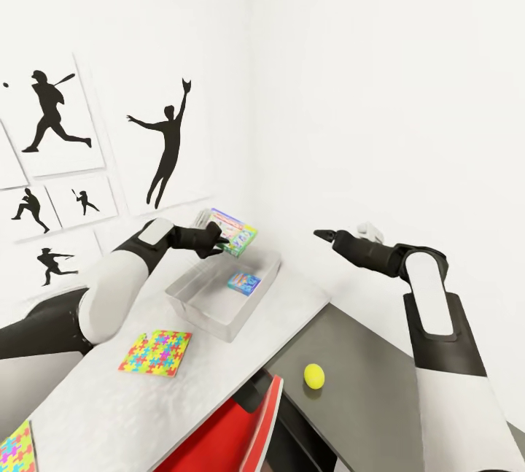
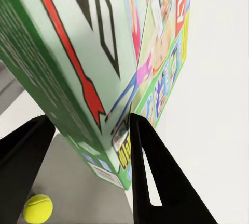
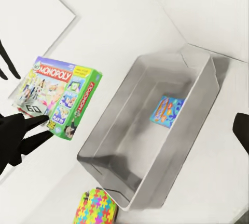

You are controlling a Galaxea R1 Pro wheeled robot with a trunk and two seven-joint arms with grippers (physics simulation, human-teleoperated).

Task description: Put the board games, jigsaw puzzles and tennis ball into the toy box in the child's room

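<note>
Right wrist view, left gripper (image 3: 39, 130) holding green "MONOPOLY" box (image 3: 59, 96), "GO" corner

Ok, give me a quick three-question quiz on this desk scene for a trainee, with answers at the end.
1. True or false: the left gripper has its jaws shut on the green-edged board game.
2. What already lies inside the toy box? A) the tennis ball B) the small blue board game C) a jigsaw puzzle
3. On which part of the table does the tennis ball rest?

Key
1. True; the game is held above the box's far end.
2. B, the small blue board game.
3. The lower dark grey section; a jigsaw puzzle lies on the pale top.
</note>
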